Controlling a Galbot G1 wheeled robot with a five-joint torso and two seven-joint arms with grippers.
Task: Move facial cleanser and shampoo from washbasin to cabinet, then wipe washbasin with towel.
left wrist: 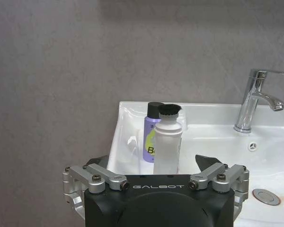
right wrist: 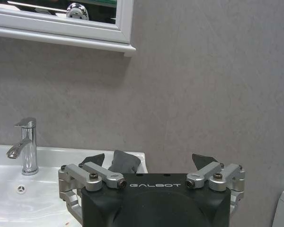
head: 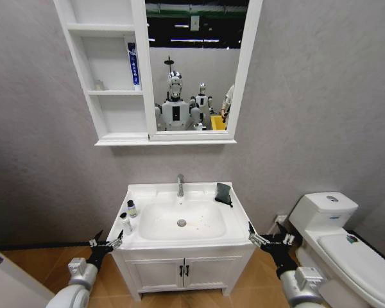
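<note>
The white washbasin (head: 234, 226) stands against the grey wall. On its left rim are the white facial cleanser (head: 126, 223) and, just behind it, the black-capped shampoo (head: 132, 208). The dark towel (head: 223, 194) lies on the back right rim. My left gripper (head: 110, 243) hovers open off the basin's front left corner. In the left wrist view the left gripper (left wrist: 153, 161) faces the facial cleanser (left wrist: 168, 142), with the shampoo (left wrist: 151, 135) behind it. My right gripper (head: 264, 238) is open off the front right corner, and in its own view the right gripper (right wrist: 147, 161) points toward the towel (right wrist: 124, 161). The cabinet (head: 109, 96) hangs above.
A chrome faucet (head: 180, 185) rises at the basin's back centre. A blue-and-white tube (head: 133, 64) stands on the cabinet's middle shelf beside the mirror (head: 196, 64). A white toilet (head: 333, 237) is close on the right. A two-door vanity cupboard (head: 183, 273) sits under the basin.
</note>
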